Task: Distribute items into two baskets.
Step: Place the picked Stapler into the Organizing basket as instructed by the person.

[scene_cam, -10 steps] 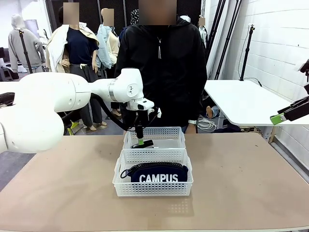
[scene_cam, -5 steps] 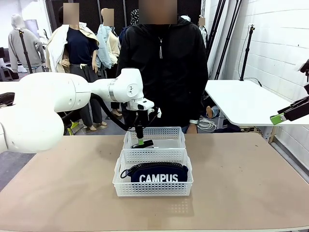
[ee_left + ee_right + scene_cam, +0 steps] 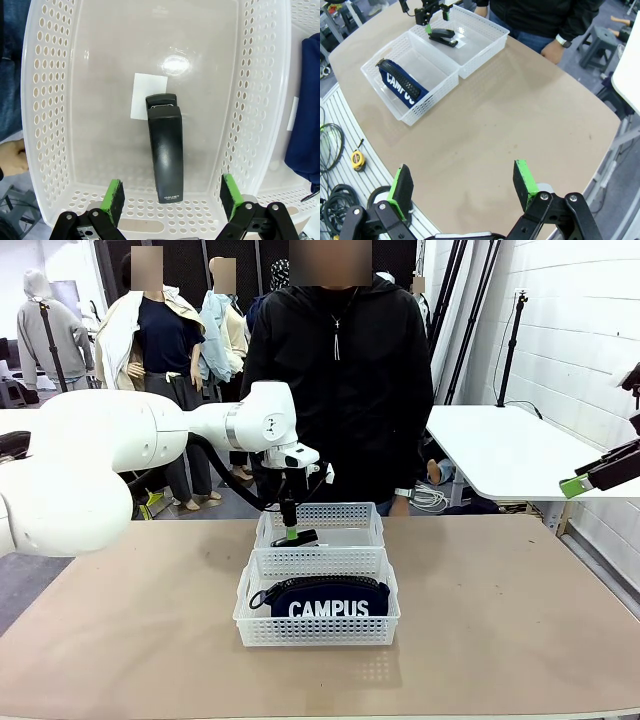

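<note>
While parked over the far basket (image 3: 260,100), left gripper (image 3: 170,197) wide open above the black stapler (image 3: 166,150), pouch (image 3: 330,602) in the near basket (image 3: 316,628), right gripper (image 3: 462,182) spread too

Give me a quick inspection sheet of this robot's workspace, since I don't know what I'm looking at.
Surface: tan table, bare around the baskets.
Job's things: navy CAMPUS pouch lies in the near basket; black stapler lies flat on the floor of the far basket, partly over a white label.
Clutter: nothing seen on the table.
Grippers: left gripper open, above the stapler, not touching it; right gripper open, raised off to the side, holding nothing.
Cables: black coils and a yellow tape measure beside the table edge.
Surroundings: a person in black stands at the far side; white side table beyond.
</note>
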`<act>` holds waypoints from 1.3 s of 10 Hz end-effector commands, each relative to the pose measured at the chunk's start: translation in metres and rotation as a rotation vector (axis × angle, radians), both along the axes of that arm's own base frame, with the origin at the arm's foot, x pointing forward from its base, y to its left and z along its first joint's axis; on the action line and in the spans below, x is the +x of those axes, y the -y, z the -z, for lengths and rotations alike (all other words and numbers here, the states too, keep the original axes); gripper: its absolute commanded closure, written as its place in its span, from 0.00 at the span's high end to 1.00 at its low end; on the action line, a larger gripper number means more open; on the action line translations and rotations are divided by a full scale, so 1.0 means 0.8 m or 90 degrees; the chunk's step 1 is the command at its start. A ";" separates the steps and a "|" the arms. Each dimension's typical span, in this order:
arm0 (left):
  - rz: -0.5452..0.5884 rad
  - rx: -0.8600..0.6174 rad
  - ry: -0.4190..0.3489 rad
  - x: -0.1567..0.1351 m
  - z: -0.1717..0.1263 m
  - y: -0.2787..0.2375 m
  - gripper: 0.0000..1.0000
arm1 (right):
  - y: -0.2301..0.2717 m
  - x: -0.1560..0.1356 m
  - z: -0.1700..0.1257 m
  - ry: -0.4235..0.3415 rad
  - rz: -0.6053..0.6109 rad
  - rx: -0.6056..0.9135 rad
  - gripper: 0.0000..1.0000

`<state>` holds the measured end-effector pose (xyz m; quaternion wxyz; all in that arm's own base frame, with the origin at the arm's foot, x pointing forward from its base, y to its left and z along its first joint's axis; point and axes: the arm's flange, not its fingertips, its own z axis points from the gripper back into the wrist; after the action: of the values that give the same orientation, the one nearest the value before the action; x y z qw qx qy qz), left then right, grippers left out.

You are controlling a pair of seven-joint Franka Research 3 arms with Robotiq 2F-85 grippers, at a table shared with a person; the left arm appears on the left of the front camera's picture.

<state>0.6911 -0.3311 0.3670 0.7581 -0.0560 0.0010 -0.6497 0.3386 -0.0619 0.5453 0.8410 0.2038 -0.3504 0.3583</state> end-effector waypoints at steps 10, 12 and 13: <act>-0.272 -0.104 0.093 -0.137 -0.213 -0.219 1.00 | -0.001 0.001 0.001 -0.002 -0.001 0.013 1.00; -0.310 -0.144 0.082 -0.172 -0.259 -0.282 1.00 | -0.001 0.001 0.001 -0.002 -0.001 0.013 1.00; -0.327 -0.168 0.080 -0.198 -0.269 -0.319 1.00 | -0.001 0.001 0.001 -0.002 -0.001 0.013 1.00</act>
<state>0.5584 -0.0962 0.5877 0.8856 -0.0907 -0.1338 -0.4354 0.3386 -0.0623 0.5455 0.8412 0.2038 -0.3505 0.3579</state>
